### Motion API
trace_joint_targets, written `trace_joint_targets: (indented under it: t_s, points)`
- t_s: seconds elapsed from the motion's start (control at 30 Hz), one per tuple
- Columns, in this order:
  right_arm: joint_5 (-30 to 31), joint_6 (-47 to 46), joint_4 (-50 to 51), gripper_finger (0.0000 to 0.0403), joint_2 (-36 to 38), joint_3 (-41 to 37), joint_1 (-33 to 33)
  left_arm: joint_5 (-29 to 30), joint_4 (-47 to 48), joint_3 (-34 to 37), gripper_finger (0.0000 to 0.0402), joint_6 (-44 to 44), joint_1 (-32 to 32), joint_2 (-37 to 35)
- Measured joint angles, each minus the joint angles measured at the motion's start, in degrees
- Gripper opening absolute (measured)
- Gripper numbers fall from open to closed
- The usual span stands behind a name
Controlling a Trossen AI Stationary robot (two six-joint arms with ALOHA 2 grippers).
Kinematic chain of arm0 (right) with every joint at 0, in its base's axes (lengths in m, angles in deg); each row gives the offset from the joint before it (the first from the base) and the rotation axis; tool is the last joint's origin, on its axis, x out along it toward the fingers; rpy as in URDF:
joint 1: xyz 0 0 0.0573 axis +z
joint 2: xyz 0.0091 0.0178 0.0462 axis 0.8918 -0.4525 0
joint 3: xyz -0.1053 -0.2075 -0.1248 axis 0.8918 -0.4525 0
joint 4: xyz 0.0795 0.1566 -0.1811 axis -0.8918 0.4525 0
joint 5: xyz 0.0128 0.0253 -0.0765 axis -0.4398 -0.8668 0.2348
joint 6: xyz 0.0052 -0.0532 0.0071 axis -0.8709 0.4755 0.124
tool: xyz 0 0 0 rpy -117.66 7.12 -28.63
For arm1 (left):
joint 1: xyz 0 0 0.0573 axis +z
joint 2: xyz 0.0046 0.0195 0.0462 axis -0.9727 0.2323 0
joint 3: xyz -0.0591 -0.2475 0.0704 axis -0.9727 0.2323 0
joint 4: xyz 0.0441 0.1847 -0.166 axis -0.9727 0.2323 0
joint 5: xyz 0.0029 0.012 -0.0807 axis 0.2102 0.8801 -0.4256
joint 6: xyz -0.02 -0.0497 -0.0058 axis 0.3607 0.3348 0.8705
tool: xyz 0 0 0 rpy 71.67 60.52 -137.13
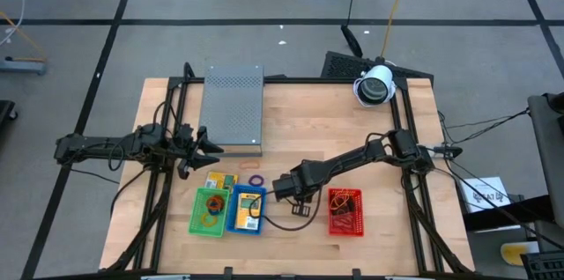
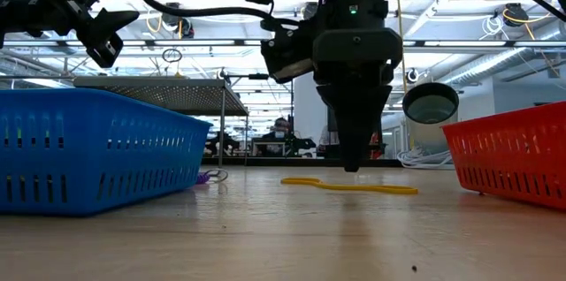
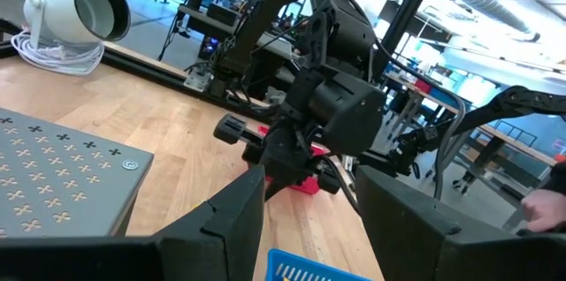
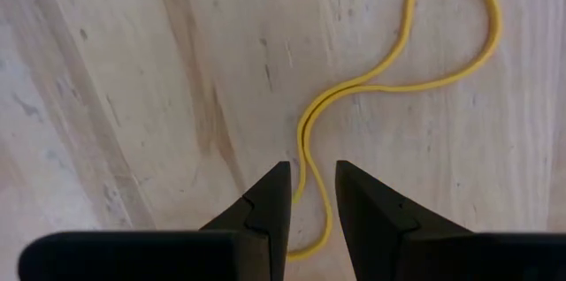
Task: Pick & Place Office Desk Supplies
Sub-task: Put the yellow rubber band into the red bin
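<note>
Right wrist view shows the right gripper (image 4: 311, 194) pointing straight down at the table (image 4: 106, 95), its two dark fingers (image 4: 265, 206) set narrowly apart with a yellow rubber band (image 4: 398, 73) running between them. The band lies flat on the wood, pinched into a long, twisted loop, and only its thin double strand sits in the gap. From table height the same gripper (image 2: 354, 162) has its tips at or just above the surface, right over the band (image 2: 349, 186), between the blue basket (image 2: 88, 148) and the red basket (image 2: 513, 157).

The main risk, as I judge it, is a miss: the strand is very thin and lies flat, so the fingers could close above it or push it aside and come up with nothing. If they press too hard into the wood, the tips could scrape or jam. A grasp on just one strand could let the band stretch, snap free, or drag and catch on a basket rim during the carry.

From above, the left gripper (image 1: 196, 143) waits beside the grey metal box (image 1: 233, 108), fingers partly open and holding nothing, well apart from the work. The green basket (image 1: 210, 212) sits next to the blue one.
</note>
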Motion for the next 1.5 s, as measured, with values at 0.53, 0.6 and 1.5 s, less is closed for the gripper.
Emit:
trace_joint_targets:
  t_s: [0.53,0.6,1.5]
  points:
    - [-0.1,0.9,-3.4,0.0084,0.0,-1.7,0.1,0.0,0.0,0.0,0.0186,0.0,0.0,0.0]
    - [-0.2,0.9,-3.8,0.0084,0.0,-2.1,0.1,0.0,0.0,0.0,0.0186,-0.1,0.0,0.0]
    - [-3.6,1.0,-7.4,0.0084,0.2,-5.3,0.4,0.0,0.0,0.0,0.0186,-0.1,0.0,0.0]
